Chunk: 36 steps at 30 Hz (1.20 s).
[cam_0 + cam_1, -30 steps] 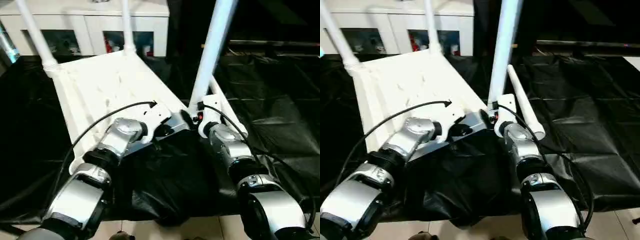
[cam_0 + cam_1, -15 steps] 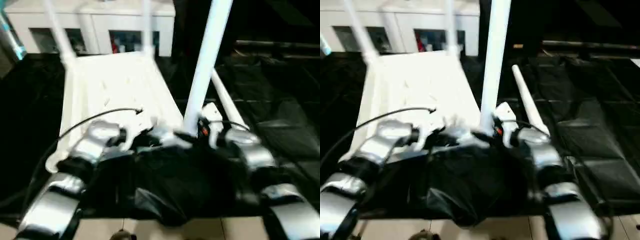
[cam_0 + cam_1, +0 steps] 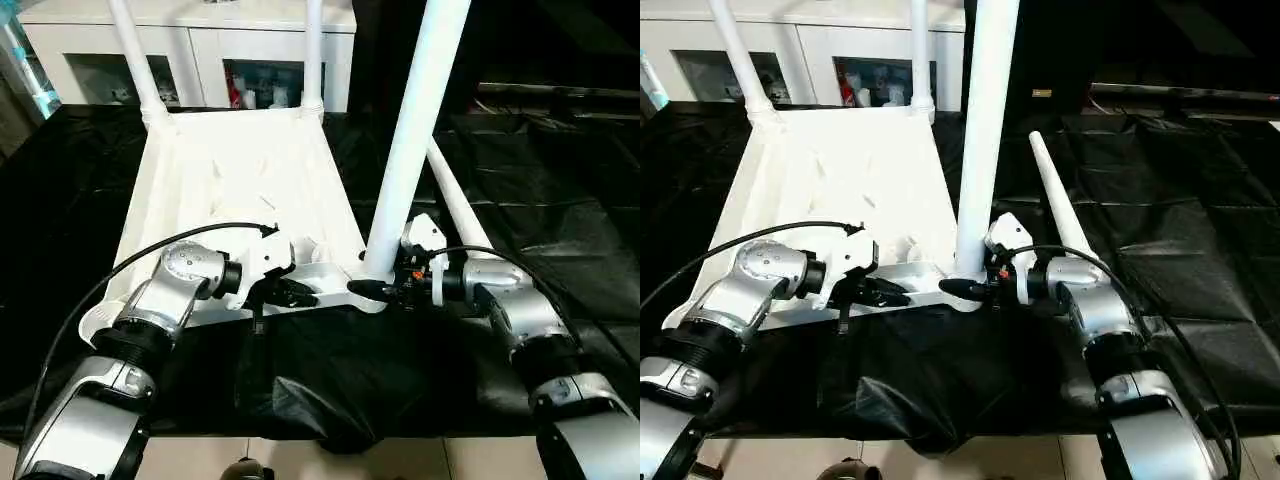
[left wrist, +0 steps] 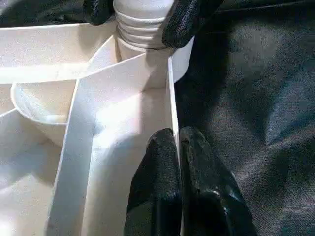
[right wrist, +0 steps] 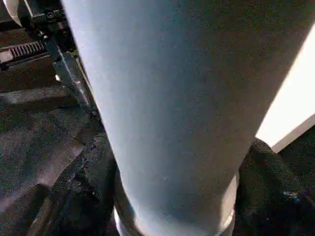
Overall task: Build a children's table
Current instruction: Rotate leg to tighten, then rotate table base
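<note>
Tabletop (image 3: 240, 180) now squarer, black sheet (image 3: 560, 200), cabinet (image 3: 200, 50)

The tabletop (image 3: 230, 180) and its legs (image 3: 415, 130) looked like smooth, slightly glossy white plastic. Beneath the tabletop lay a crinkled, shiny black sheet (image 3: 560, 200). The forearms (image 3: 165, 290) were brushed silver metal.

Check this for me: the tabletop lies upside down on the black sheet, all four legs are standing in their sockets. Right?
Not quite. Three legs stand in the tabletop; the fourth leg lies loose on the black sheet, beside the near right leg. The right eye view shows it. The rest holds.
</note>
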{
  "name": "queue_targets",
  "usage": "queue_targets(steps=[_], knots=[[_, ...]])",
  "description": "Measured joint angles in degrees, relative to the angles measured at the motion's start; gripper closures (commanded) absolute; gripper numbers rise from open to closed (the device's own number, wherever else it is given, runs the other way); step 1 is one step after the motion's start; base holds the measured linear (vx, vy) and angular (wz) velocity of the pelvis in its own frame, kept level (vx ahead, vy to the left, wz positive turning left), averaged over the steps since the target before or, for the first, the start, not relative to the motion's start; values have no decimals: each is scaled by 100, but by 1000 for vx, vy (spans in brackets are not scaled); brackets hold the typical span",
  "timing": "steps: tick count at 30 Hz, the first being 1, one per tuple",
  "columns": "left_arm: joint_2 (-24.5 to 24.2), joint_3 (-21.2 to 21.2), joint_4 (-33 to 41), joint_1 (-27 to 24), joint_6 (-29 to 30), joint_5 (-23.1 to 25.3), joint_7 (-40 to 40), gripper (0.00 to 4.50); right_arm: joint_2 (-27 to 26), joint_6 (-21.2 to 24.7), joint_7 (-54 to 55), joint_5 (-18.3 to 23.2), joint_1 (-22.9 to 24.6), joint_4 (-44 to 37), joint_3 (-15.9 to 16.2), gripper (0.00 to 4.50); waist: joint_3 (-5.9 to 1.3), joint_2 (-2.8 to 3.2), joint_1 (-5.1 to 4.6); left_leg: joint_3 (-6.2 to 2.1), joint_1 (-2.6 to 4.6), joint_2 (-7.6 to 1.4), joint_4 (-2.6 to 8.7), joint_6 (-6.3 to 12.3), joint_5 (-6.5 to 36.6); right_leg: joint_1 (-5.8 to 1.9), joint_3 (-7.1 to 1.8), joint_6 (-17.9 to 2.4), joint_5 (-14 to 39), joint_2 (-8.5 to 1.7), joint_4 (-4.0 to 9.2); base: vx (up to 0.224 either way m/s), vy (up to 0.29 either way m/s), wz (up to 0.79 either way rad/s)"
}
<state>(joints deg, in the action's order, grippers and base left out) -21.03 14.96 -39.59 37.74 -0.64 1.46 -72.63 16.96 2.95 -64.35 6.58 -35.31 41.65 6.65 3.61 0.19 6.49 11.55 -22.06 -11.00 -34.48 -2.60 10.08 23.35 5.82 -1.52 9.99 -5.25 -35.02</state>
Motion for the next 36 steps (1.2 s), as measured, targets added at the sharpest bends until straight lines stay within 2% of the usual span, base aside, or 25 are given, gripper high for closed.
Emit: queue_targets(steps=[4,9,12,16,17,18,20,22,24,28,30,33,36], knots=[[210,-4,-225,124,46,134,558,450,-165,123,719,2,-54,198,-214,176,0,0,-23,0,8,0,-4,-3,-2,-2,-2,-4,-3,0,-7,0,0,0],[783,-26,-880,593,341,387,1778,450,-604,113,2699,-70,-416,873,-636,176,-1,-1,-151,0,12,3,-4,-6,-4,-5,-6,-7,-13,0,-1,0,0,0],[1329,-107,-1320,944,699,449,2709,450,-998,31,4168,-70,-679,1270,-962,176,-1,4,-167,0,11,3,-2,-7,-4,-2,-6,-6,-12,0,-1,0,0,0],[1537,-164,-1423,1023,812,448,3066,450,-1175,-111,4830,-75,-782,1453,-1080,176,-3,6,-153,0,11,3,10,-5,-2,-2,-4,10,-2,1,3,0,0,0],[1598,-176,-1436,1025,813,448,3113,450,-1218,-175,4932,-76,-842,1544,-1097,176,-3,7,-155,0,11,3,10,-4,-2,-2,-4,9,-2,1,3,0,0,0],[1603,-189,-1446,1028,812,448,3130,450,-1247,-231,4976,-84,-892,1634,-1125,142,-3,6,-155,0,11,3,9,-4,-2,-2,-4,9,-3,1,3,0,0,0],[1605,-199,-1458,1027,801,449,3134,450,-1268,-314,4980,-75,-903,1701,-1165,107,-3,7,-155,0,10,3,6,-4,-2,-2,-4,8,-3,1,3,0,0,0],[1582,-209,-1463,1027,795,452,3135,450,-1354,-366,4937,-26,-903,1710,-1249,100,-3,7,-174,0,11,3,5,-4,-2,-2,-4,7,-5,1,2,0,0,0],[1569,-232,-1471,1027,786,453,3160,450,-1375,-445,4933,-41,-903,1739,-1248,71,-3,6,-206,0,11,3,5,-4,-2,-2,-4,6,-5,1,2,0,0,0],[1574,-287,-1472,1028,793,452,3311,450,-1398,-622,4890,-67,-865,1708,-1226,71,-3,6,-259,0,8,3,7,-4,-2,0,-4,6,-5,1,3,0,0,0],[1592,-361,-1527,1071,854,450,3515,450,-1378,-818,4805,-58,-645,1463,-1219,71,-2,6,-273,0,0,4,7,1,1,3,-4,7,-4,1,6,0,0,0],[1655,-484,-1679,1185,968,441,3870,450,-1327,-958,4649,-35,-389,1044,-1172,71,-1,5,-349,5,-1,2,7,5,3,8,-5,7,-4,2,8,0,0,0],[1684,-593,-1782,1264,1081,405,4178,450,-1274,-984,4616,-5,-194,716,-1178,71,3,15,-389,4,-1,1,10,6,3,11,-5,7,-4,5,8,0,0,0]])
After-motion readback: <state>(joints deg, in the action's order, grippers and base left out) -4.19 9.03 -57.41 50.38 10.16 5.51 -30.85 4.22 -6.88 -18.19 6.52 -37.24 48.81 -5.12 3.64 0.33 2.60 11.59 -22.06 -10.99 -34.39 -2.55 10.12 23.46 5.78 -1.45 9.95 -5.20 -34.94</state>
